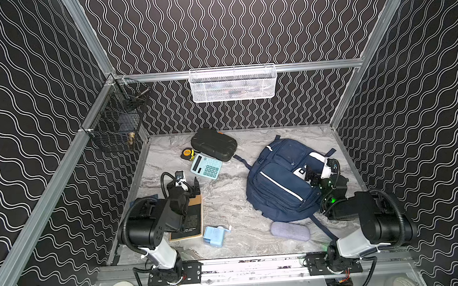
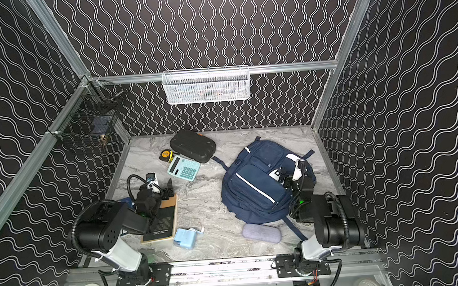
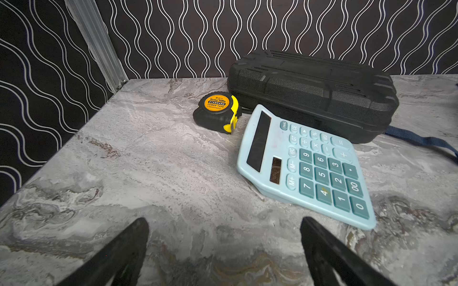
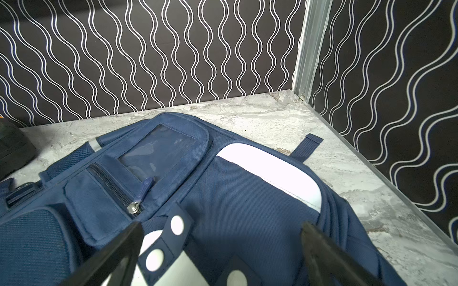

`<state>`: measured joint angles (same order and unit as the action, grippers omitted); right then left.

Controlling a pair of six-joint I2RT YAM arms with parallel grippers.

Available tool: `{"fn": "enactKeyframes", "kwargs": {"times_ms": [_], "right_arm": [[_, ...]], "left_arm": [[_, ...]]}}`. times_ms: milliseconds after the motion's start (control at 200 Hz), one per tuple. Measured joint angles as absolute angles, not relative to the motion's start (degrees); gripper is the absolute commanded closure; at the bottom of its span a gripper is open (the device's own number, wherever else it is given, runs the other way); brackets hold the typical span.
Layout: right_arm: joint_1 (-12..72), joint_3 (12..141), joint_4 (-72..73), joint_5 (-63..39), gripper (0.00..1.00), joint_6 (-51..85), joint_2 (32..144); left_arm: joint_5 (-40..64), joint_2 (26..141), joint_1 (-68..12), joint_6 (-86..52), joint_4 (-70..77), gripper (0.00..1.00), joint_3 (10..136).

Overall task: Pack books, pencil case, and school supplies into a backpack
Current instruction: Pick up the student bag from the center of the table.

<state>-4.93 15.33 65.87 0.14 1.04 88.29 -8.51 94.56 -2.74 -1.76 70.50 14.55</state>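
The navy backpack lies flat at the right. My right gripper hovers open just over its white patch, holding nothing. The black book with tan edges lies at the left, partly under my left arm; a sliver of the dark blue book shows beside it. My left gripper is open and empty over bare table, short of the mint calculator. The light-blue sharpener and the grey-lavender pencil case lie near the front.
A black ribbed hard case and a yellow-black tape measure sit behind the calculator. A white mesh basket hangs on the back wall, a black wire basket on the left wall. Backpack straps trail across the table.
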Motion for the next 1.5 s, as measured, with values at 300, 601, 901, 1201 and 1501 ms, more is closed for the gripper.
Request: {"fn": "enactKeyframes", "kwargs": {"times_ms": [300, 601, 901, 1201, 1501], "right_arm": [[-4.93, 15.33, 65.87, 0.14, 0.01, 1.04, 88.29], [-4.93, 15.33, 65.87, 0.14, 0.01, 1.04, 88.29], [-4.93, 15.33, 65.87, 0.14, 0.01, 1.04, 88.29], [-5.04, 21.06, 52.03, 5.65, 0.01, 3.03, 75.55], [-5.08, 38.02, 18.09, 8.58, 0.01, 13.08, 64.25]], "left_arm": [[-8.51, 94.56, -2.74, -1.76, 70.48, 0.01, 14.57], [-8.54, 94.56, -2.85, -1.76, 70.22, 0.01, 14.70], [-8.56, 94.56, -2.87, -1.76, 69.84, 0.01, 14.96], [-6.92, 85.78, -2.63, -1.76, 64.36, 0.02, 16.25], [-5.50, 66.15, -2.79, -1.58, 42.81, 0.13, 25.23]]}}
